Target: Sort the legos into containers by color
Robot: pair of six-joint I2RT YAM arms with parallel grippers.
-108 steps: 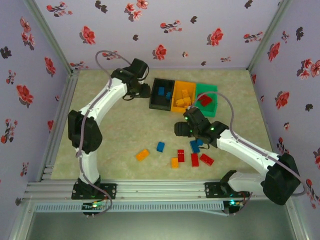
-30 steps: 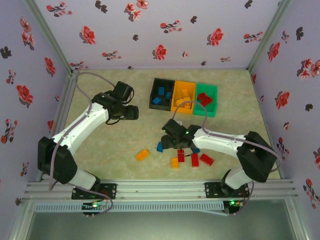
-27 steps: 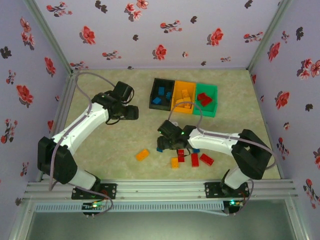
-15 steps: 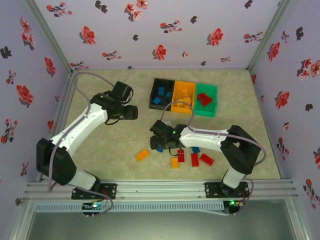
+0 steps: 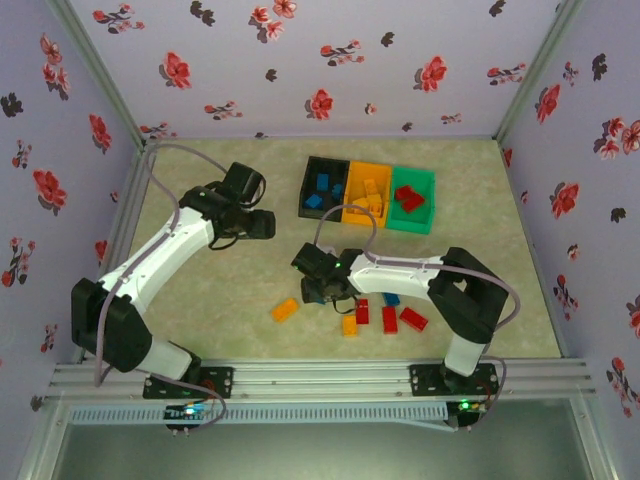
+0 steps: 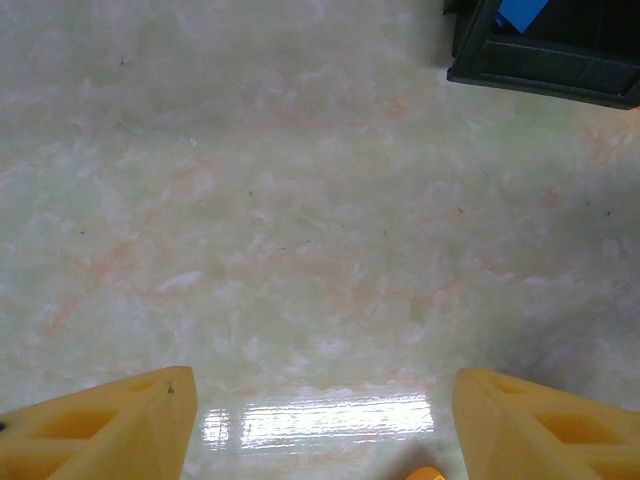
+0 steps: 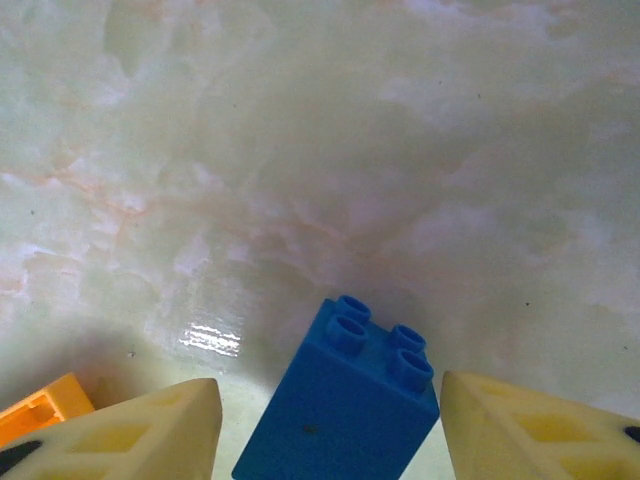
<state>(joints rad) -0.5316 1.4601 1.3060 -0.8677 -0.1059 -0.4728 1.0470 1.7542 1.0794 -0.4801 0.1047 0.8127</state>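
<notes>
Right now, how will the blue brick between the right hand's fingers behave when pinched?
Probably rigid: the small blue moulded plastic brick has crisp edges and studs. Likely light: it fits within the finger gap. Smooth sides may slip or twist, since it sits skewed between the right hand's yellow fingers.

Soft overhead light — white glare streaks on the glossy tabletop (image 6: 320, 420), faint shadow around the blue lego (image 7: 335, 410), wrist views hazy.
</notes>
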